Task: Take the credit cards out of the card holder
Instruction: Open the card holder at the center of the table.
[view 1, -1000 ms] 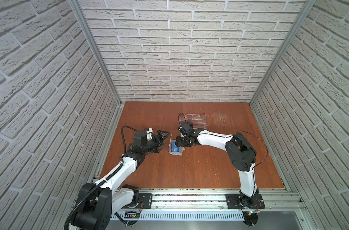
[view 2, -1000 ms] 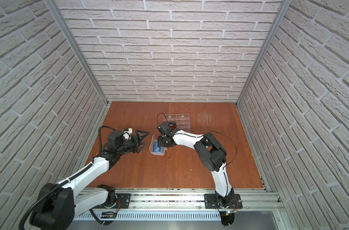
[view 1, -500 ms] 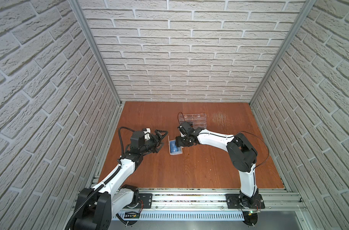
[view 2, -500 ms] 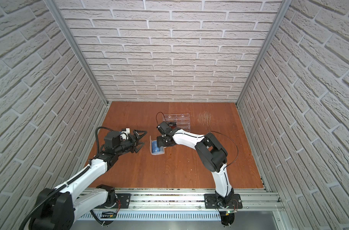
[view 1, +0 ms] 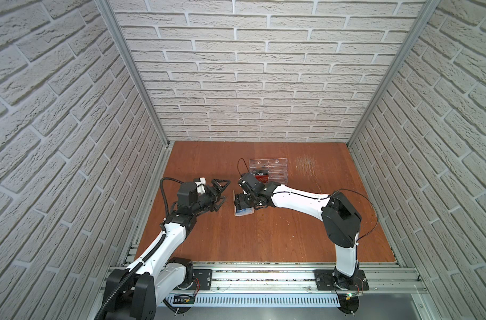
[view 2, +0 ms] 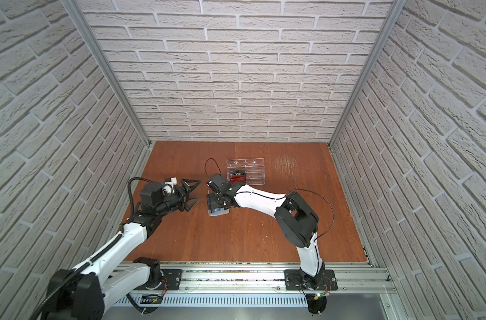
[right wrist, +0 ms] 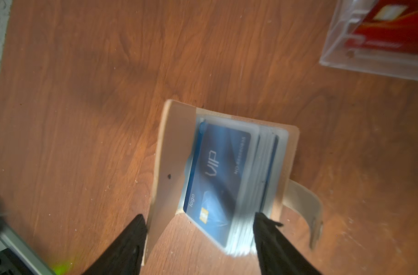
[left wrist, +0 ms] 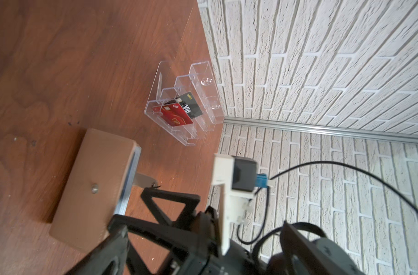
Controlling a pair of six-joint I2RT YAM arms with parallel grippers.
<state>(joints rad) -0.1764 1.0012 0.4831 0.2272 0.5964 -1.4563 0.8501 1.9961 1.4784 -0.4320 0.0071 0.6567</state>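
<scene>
The card holder (right wrist: 172,152) lies on the wooden table (view 1: 264,235) directly beneath the right gripper (right wrist: 199,215) and is open like a booklet, with its tan cover raised on edge. The right arm reaches in low over the table and its gripper points down at the holder. The jaws stand partly apart and straddle it: one finger sits against the outside of the raised cover, the other at the edge of the stack of frosted sleeves (right wrist: 262,166). Whether they press on it I cannot tell, since the wrist view is blurred. The left gripper (view 1: 226,190) hovers near the cover's outer face, apart from it, spread wide and holding nothing. Just beyond the right gripper, on the far side from the arm's base, stands a clear stepped rack (left wrist: 179,100) holding a red card (left wrist: 173,116) and a black card (left wrist: 191,107) (both lettered "VIP"). Between the right gripper's fingers a blue card (right wrist: 219,171) lies in the top sleeve, marked "VIP" in white. More blue edges show in the sleeves under it. The holder's snap tab (right wrist: 308,202) curls loose outside the sleeve-side finger, and a small metal stud (left wrist: 93,189) shows on the cover facing the left gripper.
</scene>
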